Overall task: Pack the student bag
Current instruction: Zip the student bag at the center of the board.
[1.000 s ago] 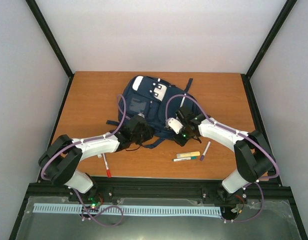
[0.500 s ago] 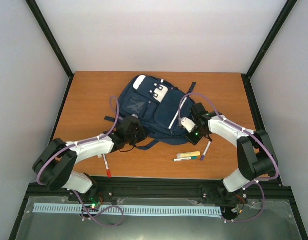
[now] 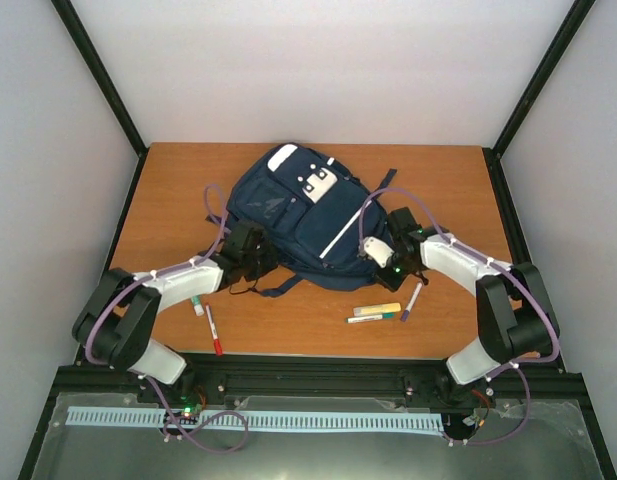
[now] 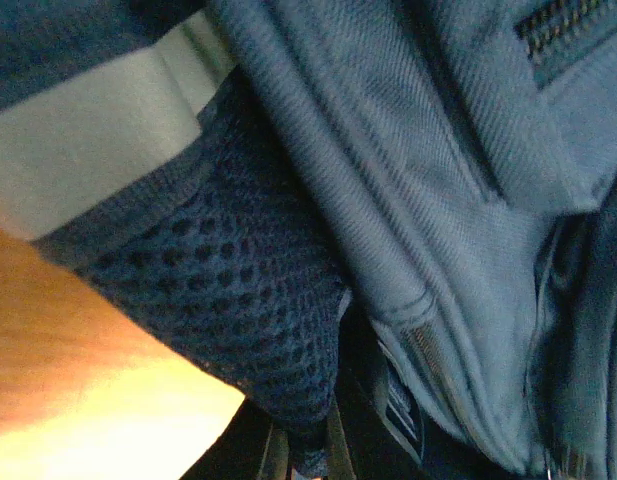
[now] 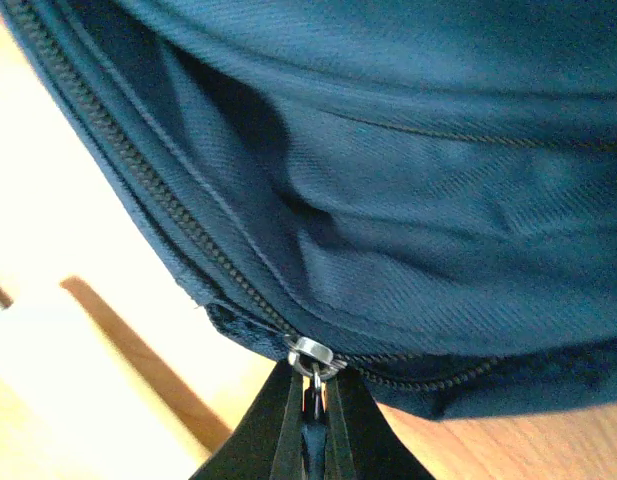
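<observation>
Toward the tabletop's [image 3: 168, 200] far middle, seen from above, lay the bag [image 3: 298, 215], pens [image 3: 376, 310] unpacked close by its near edge. At the bag's left corner, the left fingers [image 4: 303, 450] pinched its mesh pocket [image 4: 238, 300]. At its right side, the right fingers [image 5: 310, 400] clamped the zipper pull [image 5: 310, 352]; packing seemingly had not begun.
</observation>
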Tool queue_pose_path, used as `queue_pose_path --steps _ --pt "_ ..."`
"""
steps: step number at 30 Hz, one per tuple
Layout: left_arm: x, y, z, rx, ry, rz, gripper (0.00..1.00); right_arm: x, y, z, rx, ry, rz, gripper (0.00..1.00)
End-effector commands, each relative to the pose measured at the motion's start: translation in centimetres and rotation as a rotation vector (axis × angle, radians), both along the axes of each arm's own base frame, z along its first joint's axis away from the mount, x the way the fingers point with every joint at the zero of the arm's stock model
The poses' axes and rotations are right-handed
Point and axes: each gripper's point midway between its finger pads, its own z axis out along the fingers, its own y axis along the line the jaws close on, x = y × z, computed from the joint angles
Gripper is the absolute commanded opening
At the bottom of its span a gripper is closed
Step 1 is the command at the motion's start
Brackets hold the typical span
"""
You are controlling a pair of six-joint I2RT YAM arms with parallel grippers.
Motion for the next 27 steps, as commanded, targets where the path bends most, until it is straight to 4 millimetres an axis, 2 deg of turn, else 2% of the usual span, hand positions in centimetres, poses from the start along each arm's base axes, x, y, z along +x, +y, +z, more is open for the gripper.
queue_pose_path --steps 1,5,8,9,11,13,15,19,22,27 --pt "4.1 1.0 1.2 0.078 -0.066 0.050 0.01 -4.6 1.9 -0.7 -0.027 0.076 0.126 0.03" --pt "7.5 0.3 2.1 0.084 -0.097 0.040 0.01 -7.6 7.6 0.0 0.019 0.081 0.272 0.03" --pt "10.0 0.6 2.7 0.067 -0.101 0.043 0.01 -8.8 11.7 0.9 0.097 0.117 0.321 0.03" --pt "10.4 0.8 3.0 0.058 -0.098 0.042 0.07 -8.8 13.0 1.2 0.122 0.127 0.329 0.03" --pt "10.5 1.4 4.3 0.059 -0.103 0.049 0.37 -8.6 15.1 1.5 0.155 0.135 0.343 0.03" --pt "9.6 2.4 5.8 0.085 -0.116 0.073 0.57 -7.9 16.7 1.6 0.170 0.115 0.357 0.03" --pt "8.2 3.4 6.8 0.104 -0.106 0.089 0.64 -7.2 17.7 1.4 0.183 0.108 0.357 0.03" --pt "4.6 3.5 6.7 0.054 -0.035 0.057 0.64 -6.7 18.4 0.7 0.191 0.115 0.349 0.03" --pt "1.3 2.6 5.5 -0.045 0.033 0.021 0.60 -6.7 18.6 0.6 0.199 0.120 0.344 0.03" --pt "-1.5 1.0 5.0 -0.119 0.061 -0.050 0.53 -6.7 18.5 0.6 0.200 0.117 0.337 0.03"
